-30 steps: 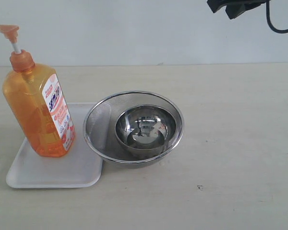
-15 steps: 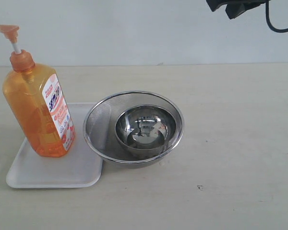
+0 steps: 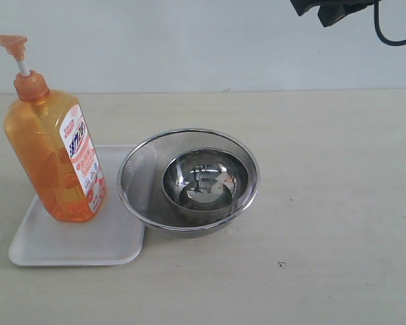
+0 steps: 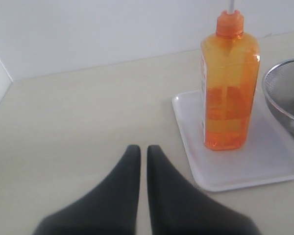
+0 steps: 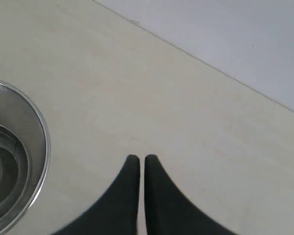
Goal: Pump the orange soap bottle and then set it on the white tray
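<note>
Orange soap bottle (image 3: pixel 51 159) 1, tray (image 3: pixel 88 245) 1

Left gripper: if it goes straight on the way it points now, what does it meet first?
Probably just bare table; the left gripper, shut, aims past the orange soap bottle and the white tray, which sit off to one side. Depth is unclear.

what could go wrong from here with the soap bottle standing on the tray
1. The soap bottle is tall and stands upright on the tray; an off-centre touch on its pump could tip it.
2. The strainer sits close beside the bottle, so a tipping bottle or a reaching arm might knock it.
3. The left gripper is shut; reaching in like that would likely push the bottle rather than grip it.
</note>
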